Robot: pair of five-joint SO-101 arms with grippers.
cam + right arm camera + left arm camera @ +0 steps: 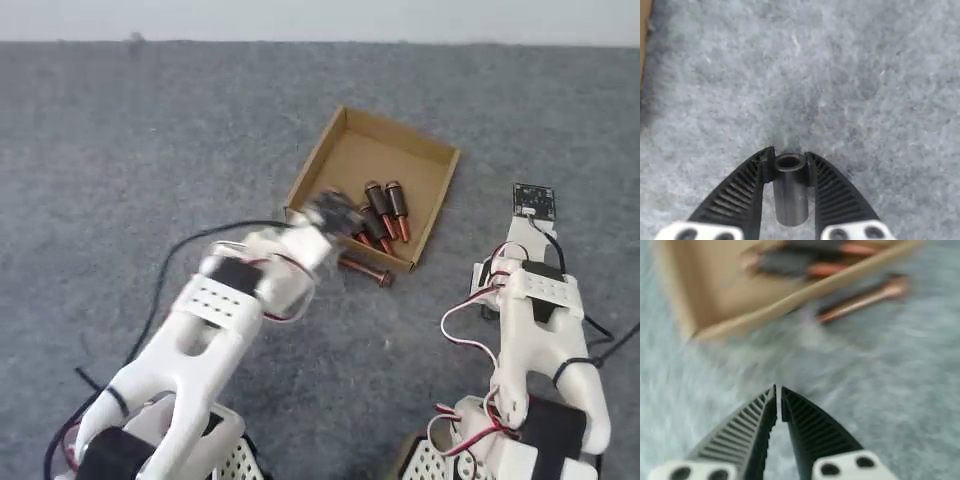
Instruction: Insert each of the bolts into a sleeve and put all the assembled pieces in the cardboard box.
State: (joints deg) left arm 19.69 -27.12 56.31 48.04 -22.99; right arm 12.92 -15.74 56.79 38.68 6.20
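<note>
- Your right gripper held a dark sleeve between its fingers, over the grey tabletop.
- Your left gripper was almost closed and empty, near the cardboard box.
- A copper bolt lay just outside the box's near wall.
- Assembled pieces lay inside the box.

**Soft, even light; smear on one side**

Diffuse light falls from above onto the grey carpet. Beyond the tips of the left gripper, the cardboard box rim and a bolt are smeared and out of focus. Around the right gripper the carpet fibres read crisp. A soft shadow pools just ahead of the sleeve it clasps. In the high view the left gripper itself is blurred.
</note>
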